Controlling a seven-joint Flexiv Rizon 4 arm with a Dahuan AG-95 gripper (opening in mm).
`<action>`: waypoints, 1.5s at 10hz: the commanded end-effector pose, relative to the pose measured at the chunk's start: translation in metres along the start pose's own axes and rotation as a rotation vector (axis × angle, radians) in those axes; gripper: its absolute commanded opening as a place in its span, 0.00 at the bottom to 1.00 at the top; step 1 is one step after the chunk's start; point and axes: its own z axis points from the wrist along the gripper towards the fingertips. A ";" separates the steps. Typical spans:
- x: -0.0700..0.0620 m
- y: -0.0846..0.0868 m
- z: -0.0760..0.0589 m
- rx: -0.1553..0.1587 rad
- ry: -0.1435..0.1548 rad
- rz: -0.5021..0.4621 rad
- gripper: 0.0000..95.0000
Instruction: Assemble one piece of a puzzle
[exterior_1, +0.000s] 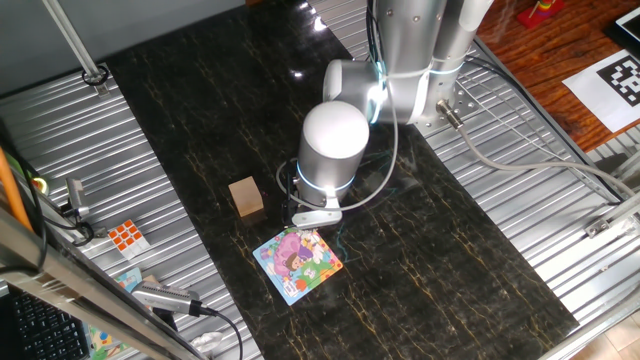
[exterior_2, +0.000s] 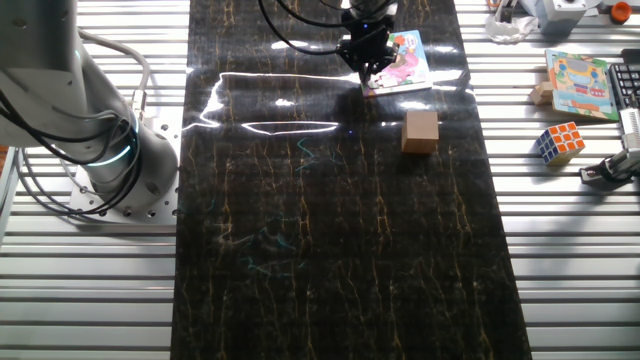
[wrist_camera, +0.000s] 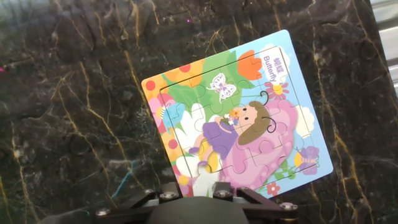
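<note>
Gripper (exterior_2: 366, 62) hovering low over the puzzle (wrist_camera: 235, 118), at its edge nearest the arm base, presumably to seat the piece; piece not discernible, finger state cannot be told; puzzle lying flat toward table's far end

Bright overhead light, white glare streaks on the glossy dark tabletop (exterior_2: 330, 250), hand view slightly soft, mild shadows
</note>
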 end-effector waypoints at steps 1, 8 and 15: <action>0.000 0.001 -0.002 -0.005 0.004 0.007 0.00; 0.002 -0.001 0.001 -0.007 0.007 0.036 0.00; 0.003 -0.002 0.004 -0.004 0.007 0.031 0.00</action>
